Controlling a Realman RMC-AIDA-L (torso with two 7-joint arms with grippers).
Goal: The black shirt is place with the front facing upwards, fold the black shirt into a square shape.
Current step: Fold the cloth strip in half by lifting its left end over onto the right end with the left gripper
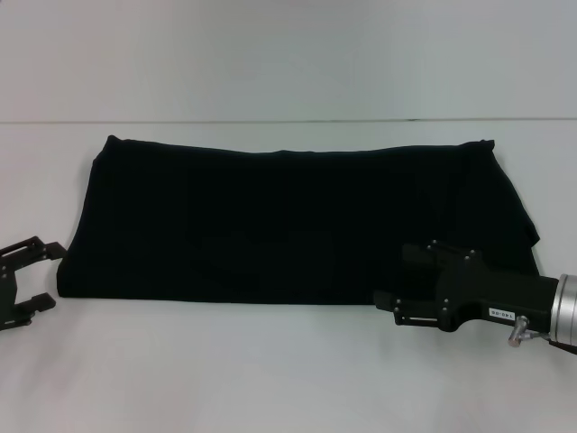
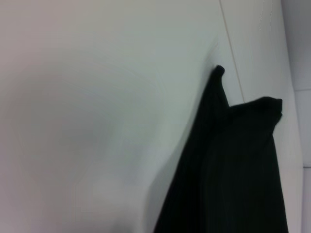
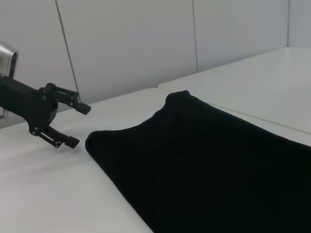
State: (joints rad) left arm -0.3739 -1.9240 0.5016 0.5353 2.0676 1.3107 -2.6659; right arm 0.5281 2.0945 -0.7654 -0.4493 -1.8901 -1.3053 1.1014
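Observation:
The black shirt (image 1: 288,221) lies flat on the white table as a wide rectangle, folded over lengthwise. Its corner also shows in the left wrist view (image 2: 233,170), and its surface fills the lower right of the right wrist view (image 3: 204,160). My left gripper (image 1: 50,275) stands open just off the shirt's near left corner, apart from the cloth; the right wrist view also catches this left gripper (image 3: 80,125). My right gripper (image 1: 394,278) is open at the shirt's near edge toward the right. One finger is over the cloth and the other is over the table.
The white table (image 1: 270,370) stretches in front of the shirt. A seam runs just behind the shirt, with more white tabletop beyond.

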